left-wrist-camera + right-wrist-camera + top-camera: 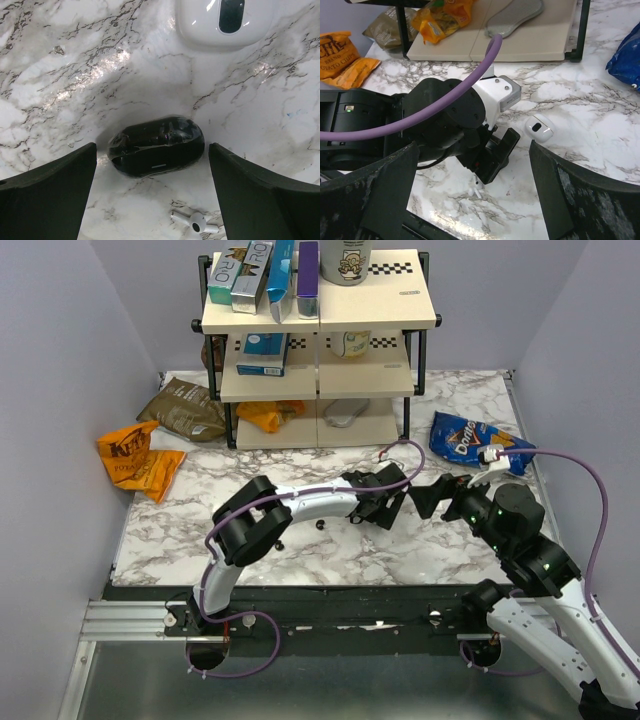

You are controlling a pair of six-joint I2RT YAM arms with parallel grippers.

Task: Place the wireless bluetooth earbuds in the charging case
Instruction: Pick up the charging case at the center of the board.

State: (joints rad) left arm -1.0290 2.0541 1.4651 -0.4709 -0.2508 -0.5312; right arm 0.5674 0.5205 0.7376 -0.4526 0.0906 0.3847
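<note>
1. White-and-grey veined marble table (170,530): the work surface. The task's things lie near its middle, in front of the cream wooden shelf rack (390,305).
2. My left gripper (152,150): jaws spread wide and holding nothing. It straddles the black case, with one finger off each end and neither touching.
3. My right gripper (473,147): also wide apart and empty, facing my left wrist from close by.
4. Glossy black, oval, pebble-shaped charging case (156,145): it lies flat on the marble between my left fingers. The lid appears shut, as no pale inside shows. I judge it light, rigid and slippery, so the curved shell could squirt out of a pinch. I would take it low, at its widest girth, with the pads flat.
5. White rounded plastic case with a dark oval window (225,22): it sits beyond the black case, apart from it, and is no part of the task.
6. Small white T-shaped piece (195,225): it lies just on the near side of the black case without touching it.
7. Tiny black rounded wireless earbuds (320,524): one dark speck on the marble left of my left gripper is probably a bud; the other I cannot find. I judge them nearly weightless and apt to roll, so they need a fingertip pinch.
</note>
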